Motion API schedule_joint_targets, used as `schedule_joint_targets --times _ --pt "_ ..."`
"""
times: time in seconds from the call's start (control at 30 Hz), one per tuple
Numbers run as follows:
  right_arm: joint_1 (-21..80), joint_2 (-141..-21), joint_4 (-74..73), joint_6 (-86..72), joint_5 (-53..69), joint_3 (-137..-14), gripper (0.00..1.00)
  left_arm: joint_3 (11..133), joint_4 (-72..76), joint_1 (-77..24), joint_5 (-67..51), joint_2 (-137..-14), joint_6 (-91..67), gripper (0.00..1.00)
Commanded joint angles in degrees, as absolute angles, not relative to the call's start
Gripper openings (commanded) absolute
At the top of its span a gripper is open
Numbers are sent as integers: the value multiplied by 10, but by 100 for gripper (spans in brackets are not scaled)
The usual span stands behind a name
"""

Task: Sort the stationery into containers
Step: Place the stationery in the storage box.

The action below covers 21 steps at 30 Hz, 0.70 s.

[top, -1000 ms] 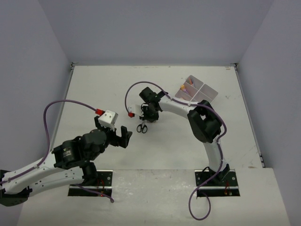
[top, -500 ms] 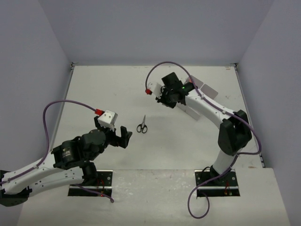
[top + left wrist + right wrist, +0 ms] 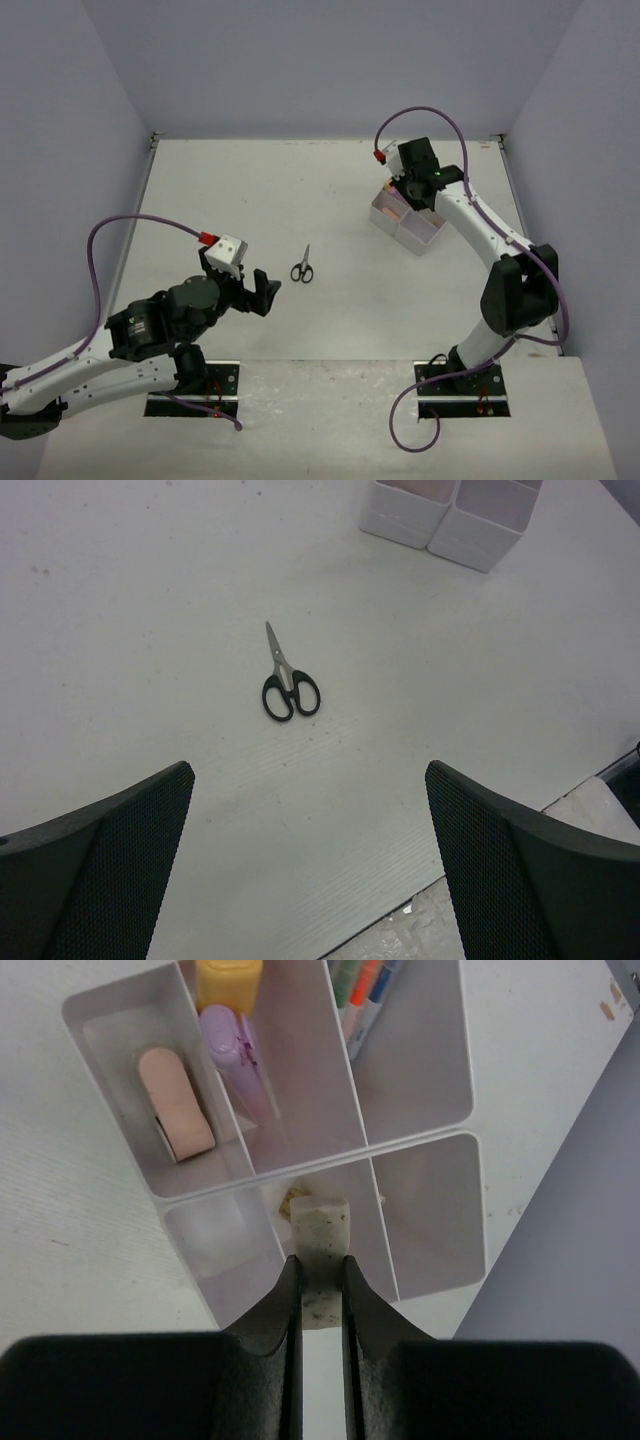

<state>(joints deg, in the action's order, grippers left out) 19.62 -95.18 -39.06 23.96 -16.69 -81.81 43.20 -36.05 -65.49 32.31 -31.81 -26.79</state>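
Observation:
My right gripper (image 3: 318,1260) is shut on a speckled white eraser (image 3: 320,1222) and holds it above the white six-compartment box (image 3: 420,1140). In the top view this gripper (image 3: 405,186) hangs over the box (image 3: 420,232) at the back right. One compartment holds a pink eraser (image 3: 175,1110). Another holds a purple marker (image 3: 236,1055) and a yellow-orange one (image 3: 228,978). A third holds thin pens (image 3: 362,995). Black-handled scissors (image 3: 302,268) lie mid-table and also show in the left wrist view (image 3: 287,686). My left gripper (image 3: 253,287) is open and empty, short of the scissors (image 3: 308,780).
The table's near edge (image 3: 470,880) runs nearer to me than my left fingers. Grey walls close the table at the back and both sides. The box stands close to the right wall (image 3: 580,1210).
My right arm has swung from beside the scissors at mid-table to the back right, carrying the eraser over the box. The left arm has not moved.

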Motion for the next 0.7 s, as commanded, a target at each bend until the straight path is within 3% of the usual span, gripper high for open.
schedule_joint_targets --times 0.0,0.33,0.67 --pt "181 -947 -377 214 -210 -810 0 424 -338 -654 318 -308 -252 100" --pt "166 -972 -352 213 -221 -795 2 424 -339 -654 321 -316 -253 100" --pt "164 -990 -335 226 -212 -784 18 424 -341 -654 326 -318 -256 100"
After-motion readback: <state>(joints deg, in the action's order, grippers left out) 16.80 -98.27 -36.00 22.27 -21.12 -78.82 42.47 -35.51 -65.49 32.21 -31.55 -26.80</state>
